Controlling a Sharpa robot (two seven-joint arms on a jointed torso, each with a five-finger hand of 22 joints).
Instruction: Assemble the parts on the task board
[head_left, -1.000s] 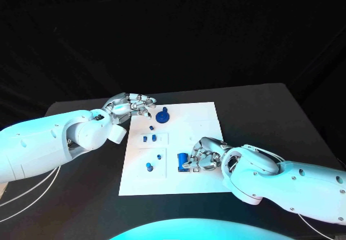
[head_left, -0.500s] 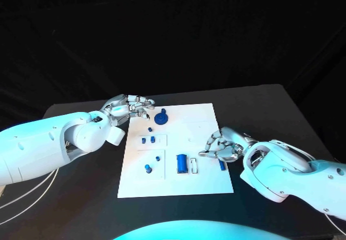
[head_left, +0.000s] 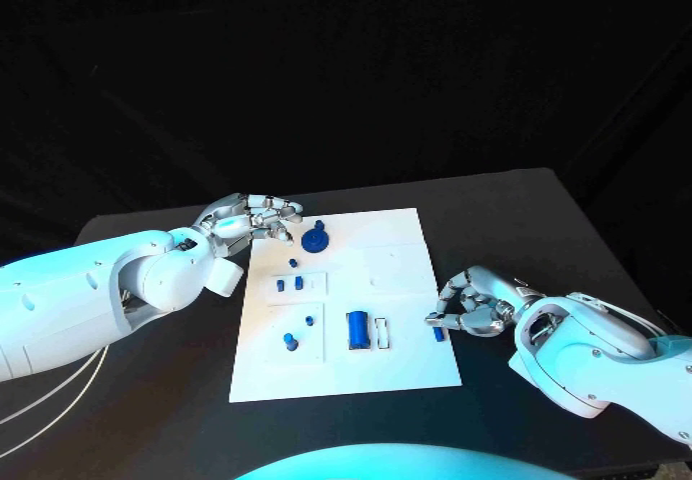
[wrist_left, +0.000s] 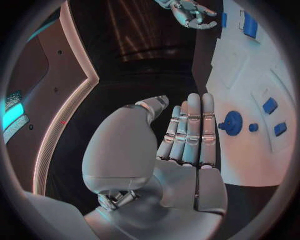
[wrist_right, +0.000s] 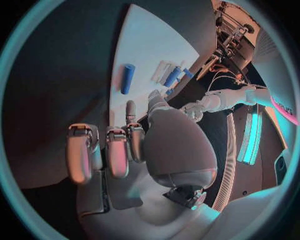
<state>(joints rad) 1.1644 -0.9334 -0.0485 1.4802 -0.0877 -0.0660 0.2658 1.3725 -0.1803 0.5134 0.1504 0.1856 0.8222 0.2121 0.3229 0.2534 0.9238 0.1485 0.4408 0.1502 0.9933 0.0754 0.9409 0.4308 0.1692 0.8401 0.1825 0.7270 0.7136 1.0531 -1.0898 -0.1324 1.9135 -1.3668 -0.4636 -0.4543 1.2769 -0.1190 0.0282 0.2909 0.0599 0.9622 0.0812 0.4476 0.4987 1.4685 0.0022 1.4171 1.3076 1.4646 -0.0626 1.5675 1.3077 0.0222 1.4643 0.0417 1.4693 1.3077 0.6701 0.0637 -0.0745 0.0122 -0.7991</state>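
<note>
Two arms flank the board. The right hand has drawn back off the board to its right edge, fingers curled in on nothing that I can see, a small blue peg just beside them. The left hand stays at the far-left corner, fingers partly curled and together, near the round part. I'd judge one placement finished; the other parts remain.

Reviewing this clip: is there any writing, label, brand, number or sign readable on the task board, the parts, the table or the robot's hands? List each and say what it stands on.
None can be read.
task board: plain white, with outlined recesses and no print.
blue parts: no markings visible.
left hand and right hand: bare silver, no lettering visible.
black table: no label or sign.
</note>
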